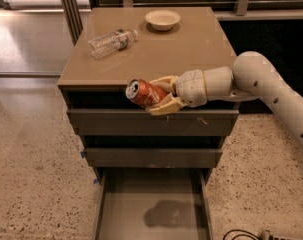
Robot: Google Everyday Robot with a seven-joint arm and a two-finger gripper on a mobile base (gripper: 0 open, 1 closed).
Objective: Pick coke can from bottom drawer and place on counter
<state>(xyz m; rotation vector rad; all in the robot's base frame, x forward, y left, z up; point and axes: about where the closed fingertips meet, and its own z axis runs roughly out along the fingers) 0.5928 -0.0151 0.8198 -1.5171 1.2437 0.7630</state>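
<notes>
The coke can [142, 92], red with a silver top, is held on its side in my gripper [161, 95], which is shut on it. The can hangs in the air in front of the counter's front edge, just above the level of the top drawer. The counter [191, 49] is the tan top of the dark cabinet. The bottom drawer [151, 209] is pulled open below, its flat floor bare with the arm's shadow on it. My arm [261, 81] reaches in from the right.
A clear plastic water bottle [111, 40] lies on its side at the counter's back left. A small cream bowl [162, 19] stands at the back middle. Two shut shallower drawers [151, 156] are above the open one. A cable lies on the floor at lower right.
</notes>
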